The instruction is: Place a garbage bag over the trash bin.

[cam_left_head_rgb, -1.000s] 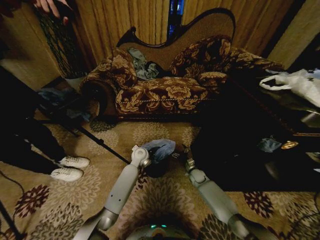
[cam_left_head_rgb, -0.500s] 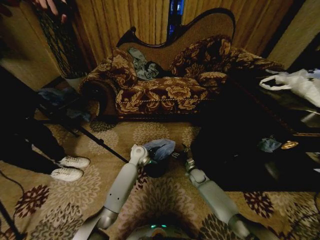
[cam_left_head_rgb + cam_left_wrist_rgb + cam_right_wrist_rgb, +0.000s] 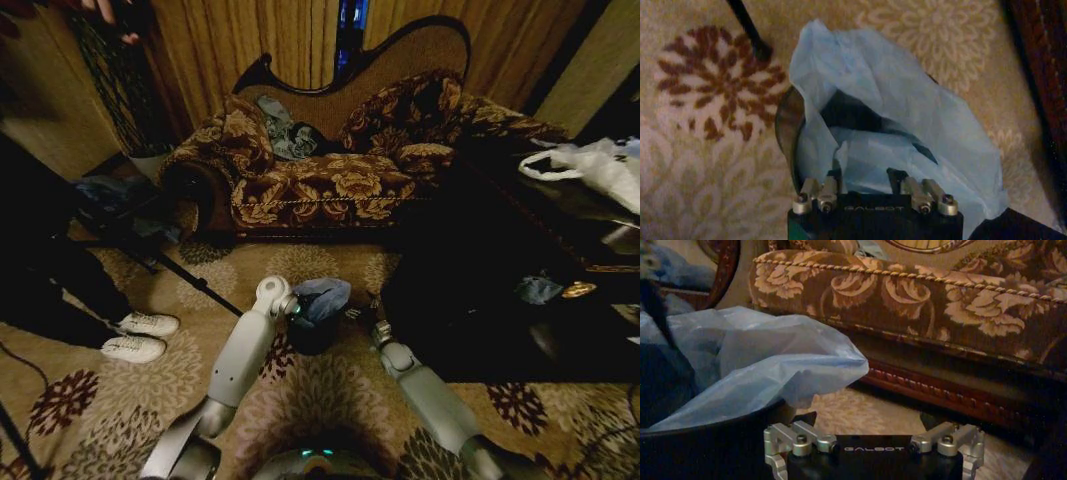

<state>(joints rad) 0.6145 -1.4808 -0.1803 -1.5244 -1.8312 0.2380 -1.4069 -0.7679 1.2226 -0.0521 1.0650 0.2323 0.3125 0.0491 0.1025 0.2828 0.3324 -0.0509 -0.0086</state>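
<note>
Light blue thin wrinkled plastic garbage bag [image 3: 907,125] sits bunched in small black round trash bin [image 3: 312,335], left gripper [image 3: 863,175] opening and rising over its film at the rim, right gripper [image 3: 873,437] spread wide and empty beside the bin

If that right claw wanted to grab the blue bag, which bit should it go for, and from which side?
Probably the loose flap of the garbage bag that spills over the rim of the trash bin toward the sofa. It hangs free and bunched there, so the right gripper, low beside the bin with jaws open, could come in from that side and pinch it.
</note>
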